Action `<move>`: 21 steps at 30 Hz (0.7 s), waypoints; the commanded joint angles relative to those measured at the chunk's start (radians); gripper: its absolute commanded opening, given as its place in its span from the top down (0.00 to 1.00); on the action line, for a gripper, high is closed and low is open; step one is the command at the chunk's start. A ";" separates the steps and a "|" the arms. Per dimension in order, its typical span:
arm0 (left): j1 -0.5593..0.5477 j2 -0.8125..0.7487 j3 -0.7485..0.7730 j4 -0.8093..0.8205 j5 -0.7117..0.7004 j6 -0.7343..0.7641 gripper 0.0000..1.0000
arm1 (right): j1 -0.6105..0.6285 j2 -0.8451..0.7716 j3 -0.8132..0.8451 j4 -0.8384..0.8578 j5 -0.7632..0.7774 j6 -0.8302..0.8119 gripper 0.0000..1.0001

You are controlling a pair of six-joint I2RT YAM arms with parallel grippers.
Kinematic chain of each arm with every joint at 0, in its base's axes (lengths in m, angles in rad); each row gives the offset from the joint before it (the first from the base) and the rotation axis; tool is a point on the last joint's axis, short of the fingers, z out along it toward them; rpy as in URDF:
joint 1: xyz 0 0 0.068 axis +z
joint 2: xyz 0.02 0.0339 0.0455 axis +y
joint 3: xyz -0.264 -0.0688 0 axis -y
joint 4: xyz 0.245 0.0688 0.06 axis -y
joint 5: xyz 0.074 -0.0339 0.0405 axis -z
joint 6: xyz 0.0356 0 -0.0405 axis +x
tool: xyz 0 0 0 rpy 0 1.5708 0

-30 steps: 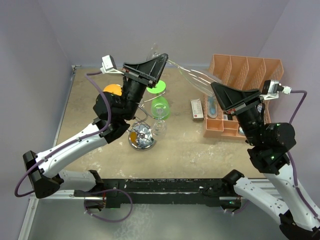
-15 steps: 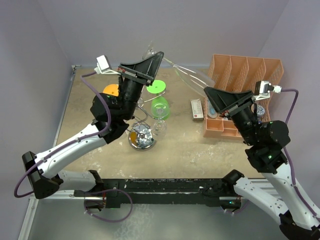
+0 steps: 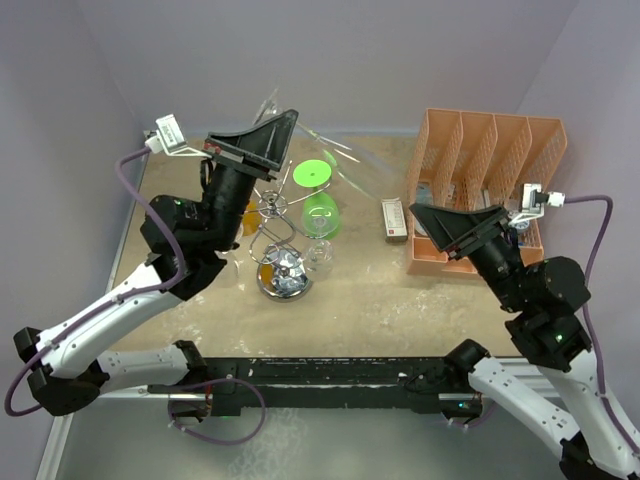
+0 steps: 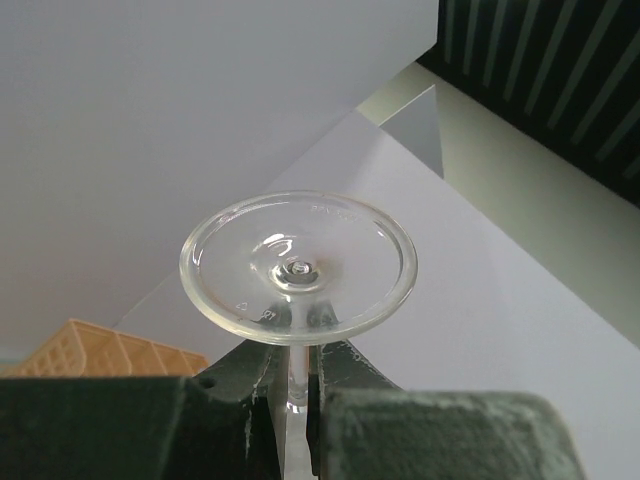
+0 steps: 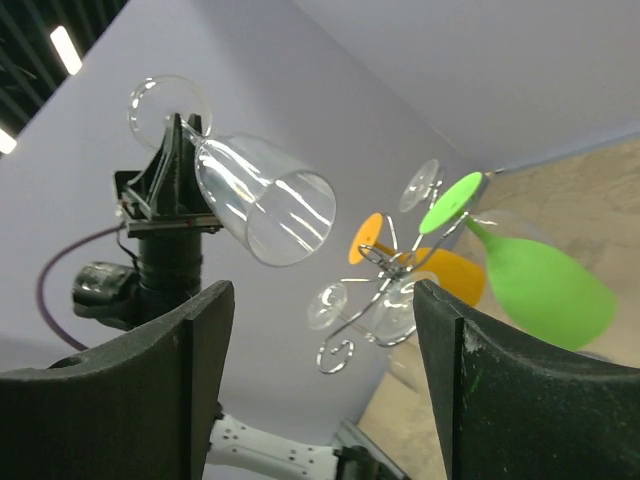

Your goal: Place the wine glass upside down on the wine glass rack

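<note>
The left pincer [image 4: 298, 380] is clamped on the stem of the clear wine glass [image 5: 262, 200], just under its round foot. The glass is in the air, tipped almost onto its side, with the foot towards the back wall and the open mouth towards the right. It touches nothing but the pincer. In the top view it lies above and behind the wine glass rack [image 3: 281, 222], apart from the wires.

The rack stands on its mirrored disc left of the middle of the bench [image 3: 360, 300]. It carries one green glass [image 3: 320, 213] with its foot uppermost and one orange glass [image 5: 440, 275]. Small clear pieces also hang among the scrolls, but their number cannot be told.

The right pincer [image 5: 322, 330] is empty, with its jaws spread wide. It is raised over the near end of the one orange mesh organiser [image 3: 490, 140], which has four upright slots, and it is well apart from the wine glass.

Between the rack and the organiser the bench is bare apart from one small packet [image 3: 394, 218] just beside the organiser. Walls [image 3: 90, 120] close in the left, back and right edges. The left arm covers the strip between the rack and the left wall.
</note>
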 commanded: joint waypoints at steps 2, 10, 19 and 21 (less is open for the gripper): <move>-0.001 -0.079 -0.011 -0.150 0.128 0.111 1.00 | 0.001 -0.059 0.032 -0.051 0.020 -0.254 0.22; -0.001 -0.120 -0.014 -0.262 0.329 0.061 1.00 | 0.001 -0.012 0.134 -0.039 -0.036 -0.462 0.20; -0.001 -0.038 0.039 -0.318 0.557 0.087 1.00 | 0.001 0.255 0.305 0.007 -0.356 -0.564 0.22; -0.001 -0.012 0.055 -0.332 0.598 0.109 1.00 | 0.000 0.289 0.328 0.023 -0.426 -0.576 0.22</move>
